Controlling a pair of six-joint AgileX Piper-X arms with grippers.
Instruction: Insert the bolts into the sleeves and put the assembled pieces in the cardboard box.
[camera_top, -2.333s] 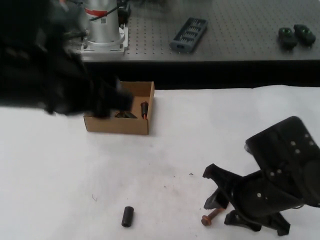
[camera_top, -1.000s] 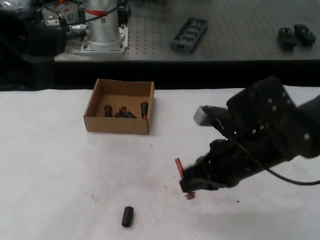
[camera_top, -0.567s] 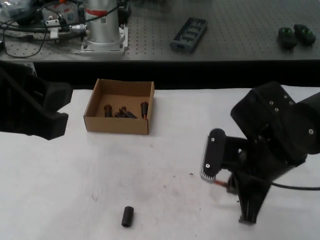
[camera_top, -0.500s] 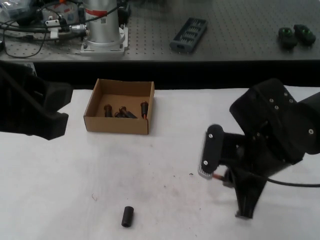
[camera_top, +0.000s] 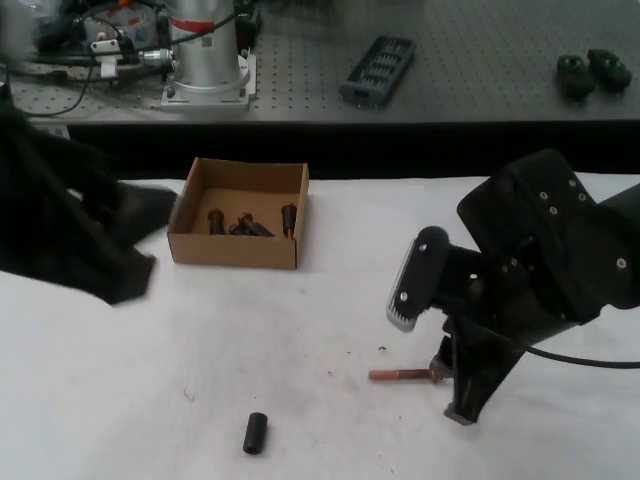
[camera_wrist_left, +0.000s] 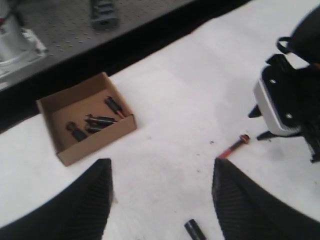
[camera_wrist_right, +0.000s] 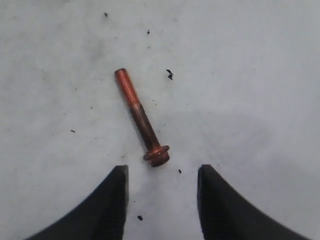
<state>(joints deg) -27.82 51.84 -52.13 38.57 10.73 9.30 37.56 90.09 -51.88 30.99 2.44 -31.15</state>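
A copper bolt (camera_top: 400, 375) lies flat on the white sheet, its head toward my right gripper (camera_top: 447, 378). In the right wrist view the bolt (camera_wrist_right: 141, 116) has its head just ahead of the open right gripper (camera_wrist_right: 162, 171), untouched by either finger. A short black sleeve (camera_top: 255, 432) lies alone near the front edge. The cardboard box (camera_top: 235, 250) at the back left holds several assembled pieces (camera_top: 245, 222). My left gripper (camera_wrist_left: 161, 167) hangs open high over the sheet, left of the box, looking at the box (camera_wrist_left: 95, 145), bolt (camera_wrist_left: 234, 146) and sleeve (camera_wrist_left: 194, 230).
Behind the white sheet runs a dark perforated bench with a metal post (camera_top: 205, 50), a black rack (camera_top: 378, 65) and two black-green parts (camera_top: 592, 70). Small dark specks (camera_wrist_right: 170, 75) dot the sheet near the bolt.
The right gripper, which carried the bolt raised a second ago, has let it go; the bolt now lies on the sheet. The left arm came away from the box to the left.
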